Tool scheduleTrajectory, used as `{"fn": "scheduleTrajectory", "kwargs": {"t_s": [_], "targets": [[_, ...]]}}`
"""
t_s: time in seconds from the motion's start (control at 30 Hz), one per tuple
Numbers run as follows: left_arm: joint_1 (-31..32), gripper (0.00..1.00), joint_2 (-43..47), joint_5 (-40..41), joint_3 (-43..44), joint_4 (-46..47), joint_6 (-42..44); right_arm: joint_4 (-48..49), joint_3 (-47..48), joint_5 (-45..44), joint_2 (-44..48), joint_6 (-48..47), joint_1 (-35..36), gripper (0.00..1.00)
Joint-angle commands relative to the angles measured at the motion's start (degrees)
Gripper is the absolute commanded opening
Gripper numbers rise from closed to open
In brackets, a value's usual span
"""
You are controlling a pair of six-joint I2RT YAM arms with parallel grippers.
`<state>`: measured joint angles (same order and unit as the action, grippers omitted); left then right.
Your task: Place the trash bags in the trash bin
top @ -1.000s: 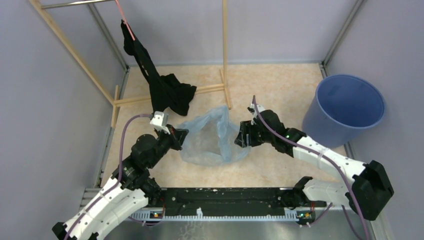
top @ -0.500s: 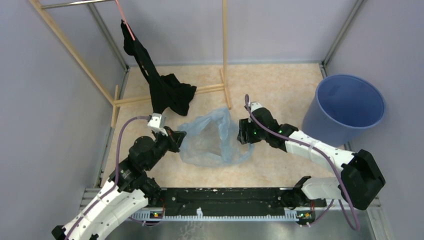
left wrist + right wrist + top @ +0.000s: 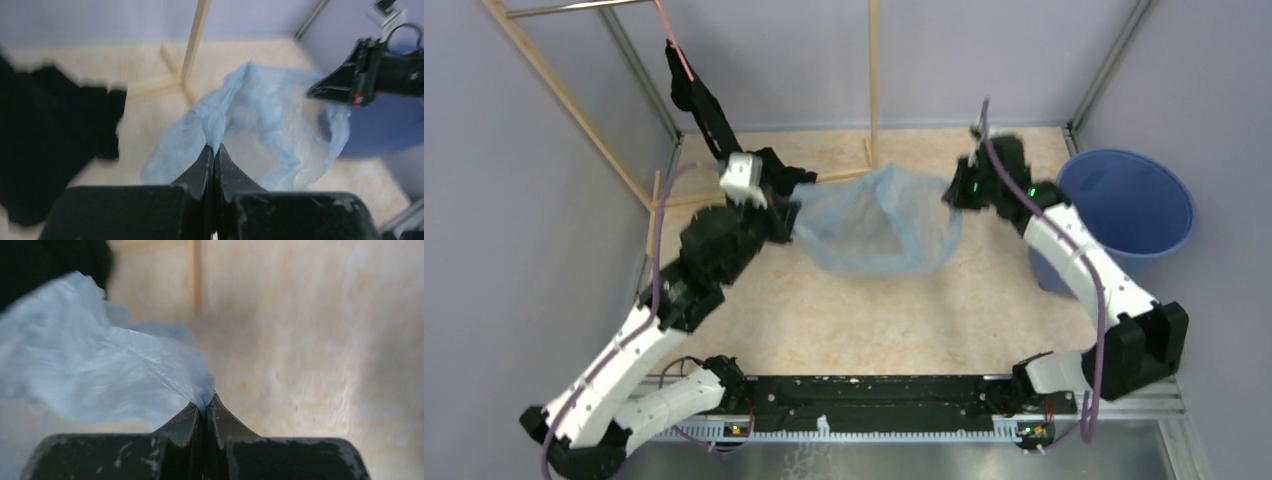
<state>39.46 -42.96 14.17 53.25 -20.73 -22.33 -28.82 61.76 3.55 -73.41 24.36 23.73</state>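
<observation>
A pale-blue translucent trash bag [image 3: 876,225] hangs stretched between my two grippers above the floor, its mouth held wide. My left gripper [image 3: 796,205] is shut on the bag's left edge; in the left wrist view its jaws [image 3: 214,150] pinch the film of the trash bag [image 3: 260,107] tight. My right gripper [image 3: 952,195] is shut on the bag's right edge, with the film of the trash bag [image 3: 100,375] bunched between its jaws [image 3: 206,405]. The blue trash bin [image 3: 1124,215] stands at the far right, just beyond the right arm, and nothing shows inside it.
A black garment [image 3: 704,110] hangs from a wooden rack [image 3: 872,80] at the back left, right behind my left wrist. Grey walls close the cell on three sides. A black rail [image 3: 874,400] runs along the near edge.
Both arms have lifted the bag off the floor and carried it back and to the right, toward the bin. The right gripper closed on the bag's edge.
</observation>
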Motion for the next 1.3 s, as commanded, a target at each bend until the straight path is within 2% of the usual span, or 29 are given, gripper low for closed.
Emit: {"fn": "scheduleTrajectory", "kwargs": {"t_s": [0.0,0.07,0.1,0.13,0.17,0.23,0.3,0.33,0.4,0.47,0.53,0.6,0.7,0.8,0.9,0.97,1.03,1.1,1.13,1.2,1.27], "targets": [[0.0,0.0,-16.14,-5.95,32.23,6.89,11.95,-13.6,41.02,3.74,-5.77,-6.24,-3.25,0.0],[0.0,0.0,-22.04,-12.18,47.94,5.6,13.11,-17.54,58.54,5.17,-6.43,-7.25,-3.21,0.0],[0.0,0.0,-23.05,-16.01,51.94,6.99,13.07,-16.71,63.13,6.82,-4.71,-7.32,-3.24,0.0],[0.0,0.0,-22.74,-20.91,52.82,10.07,12.66,-12.7,62.84,8.81,-1.55,-7.01,-3.22,0.0],[0.01,0.0,-21.21,-23.79,49.11,13.98,12.27,-6.41,58.32,10.96,3.28,-6.4,-3.24,0.0],[0.04,0.0,-16.26,-25.61,37.06,22.15,10.84,9.6,41.16,12.88,13.93,-4.16,-3.25,0.0],[0.0,0.0,-11.24,-19.8,22.08,26.24,9.24,21.93,21.16,10.01,23.03,-0.72,-3.25,0.0],[0.0,0.0,-9.36,-13.98,14.81,23.92,7.65,26.06,12.32,8.55,26.31,1.26,-3.25,0.0],[0.0,0.0,-6.79,-3.57,1.77,17.05,2.27,28.38,-3.91,9.73,29.38,4.54,-3.25,0.0],[0.0,0.0,-3.91,1.28,-9.4,9.51,-7.41,30.27,-21.57,15.16,30.18,5.13,-3.17,0.0],[0.0,0.0,1.55,-3.44,-18.64,7.6,-14.5,32.53,-33.62,18.68,33.52,7.84,-2.8,0.0],[0.0,0.0,9.67,-8.44,-25.37,9.17,-19.17,30.32,-39.43,17.97,39.78,10.97,-2.2,0.0],[0.0,0.0,19.9,-8.91,-29.29,12.14,-21.04,23.95,-37.53,14.86,45.86,9.58,-1.74,0.0],[0.0,0.0,20.61,-6.65,-23.76,12.13,-17.77,18.34,-26.79,11.2,40.89,3.78,-1.67,0.0],[0.0,0.0,11.7,-8.72,-9.27,11.65,-10.21,14.85,-11.47,12.3,30.92,-0.94,-1.69,0.0],[0.0,0.0,4.84,-12.82,5.16,10.93,-3.54,11.5,0.28,13.39,25.49,-3.75,-1.67,0.0],[0.0,0.0,-0.49,-18.1,17.32,9.61,-0.05,9.73,10.68,13.46,22.6,-4.73,-1.71,0.0],[0.0,0.0,-3.06,-22.39,24.97,10.34,1.91,11.05,17.11,14.36,22.81,-4.29,-1.6,0.0],[0.0,0.0,-3.01,-24.33,26.1,11.95,2.79,12.7,18.36,14.92,23.75,-3.48,-1.62,0.0],[0.0,0.0,0.06,-25.79,22.83,16.74,3.7,17.7,16.08,15.33,26.96,-1.54,-1.61,0.0],[0.01,0.0,3.83,-20.43,13.96,20.07,3.09,22.22,7.73,14.84,29.92,-0.11,-1.59,0.0]]}}
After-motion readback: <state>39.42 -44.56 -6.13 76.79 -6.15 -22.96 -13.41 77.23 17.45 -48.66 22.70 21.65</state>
